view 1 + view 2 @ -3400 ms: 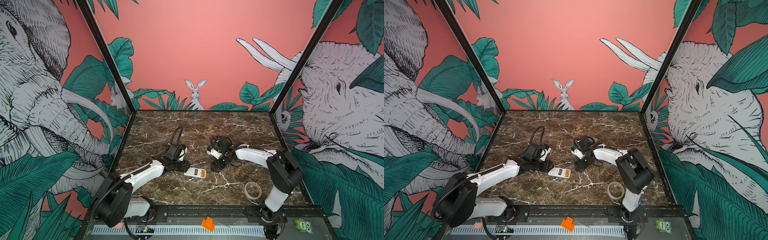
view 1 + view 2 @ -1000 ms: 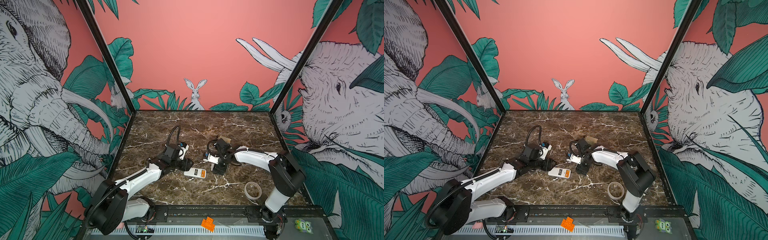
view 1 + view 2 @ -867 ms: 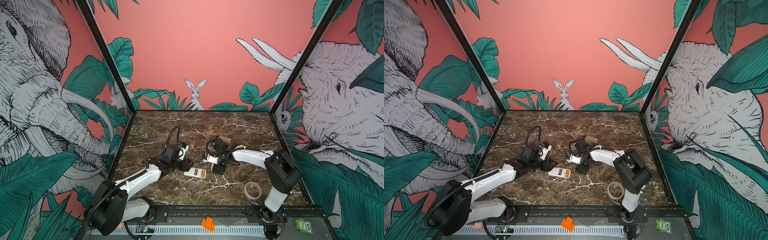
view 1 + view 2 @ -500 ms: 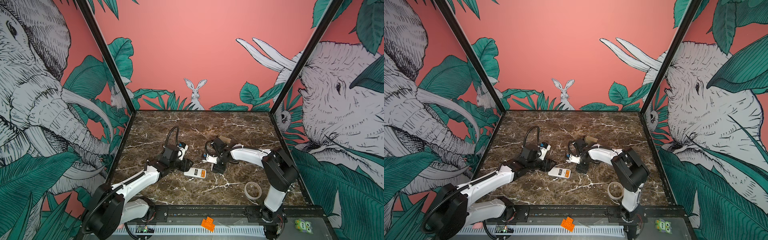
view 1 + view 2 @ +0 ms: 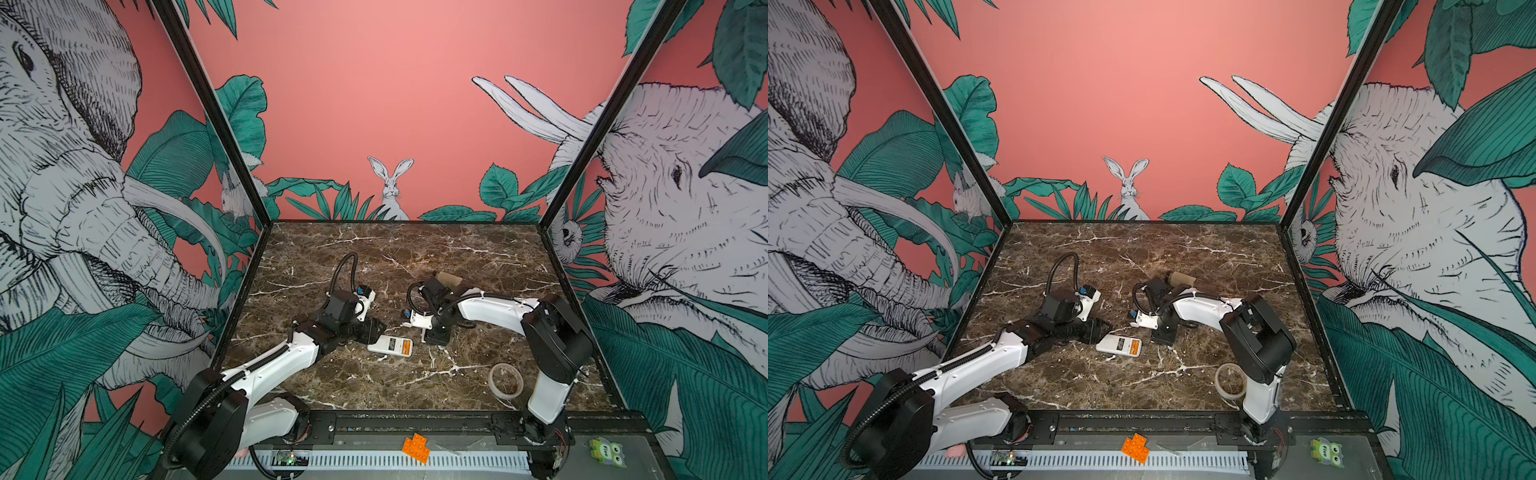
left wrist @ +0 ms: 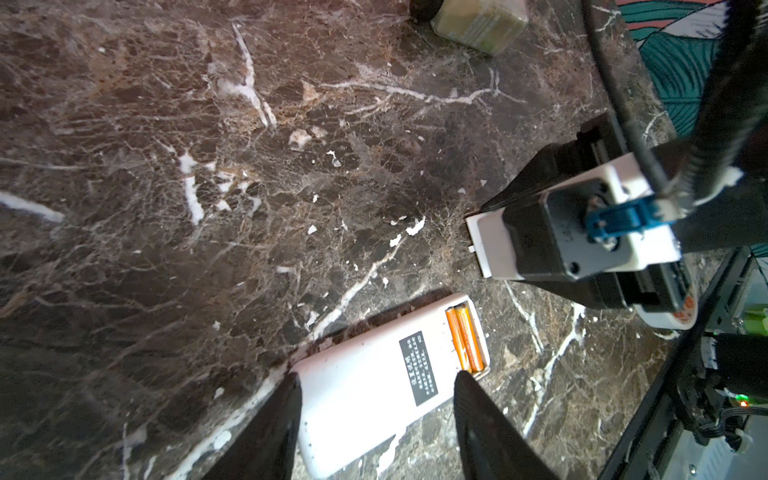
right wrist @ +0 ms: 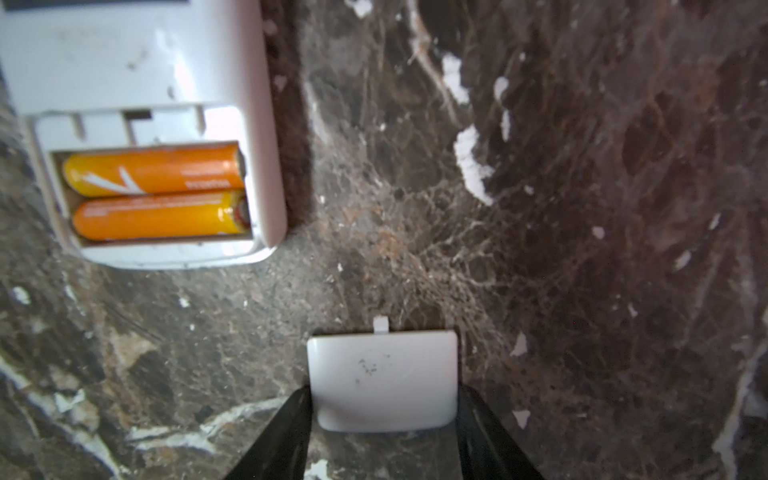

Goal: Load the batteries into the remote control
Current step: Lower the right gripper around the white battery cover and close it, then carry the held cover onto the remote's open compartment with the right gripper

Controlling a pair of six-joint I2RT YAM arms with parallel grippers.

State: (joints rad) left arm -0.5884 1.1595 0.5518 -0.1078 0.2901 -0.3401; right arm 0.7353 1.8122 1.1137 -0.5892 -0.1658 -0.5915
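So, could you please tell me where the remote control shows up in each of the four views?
In a top view: the remote control lies near the middle of the marble tabletop.
In a top view: the same mid-table spot.
Left wrist: between the fingers of the left gripper.
Right wrist: beyond the battery cover in the right gripper, partly cropped.
Shared landmark: the orange batteries in its open compartment.
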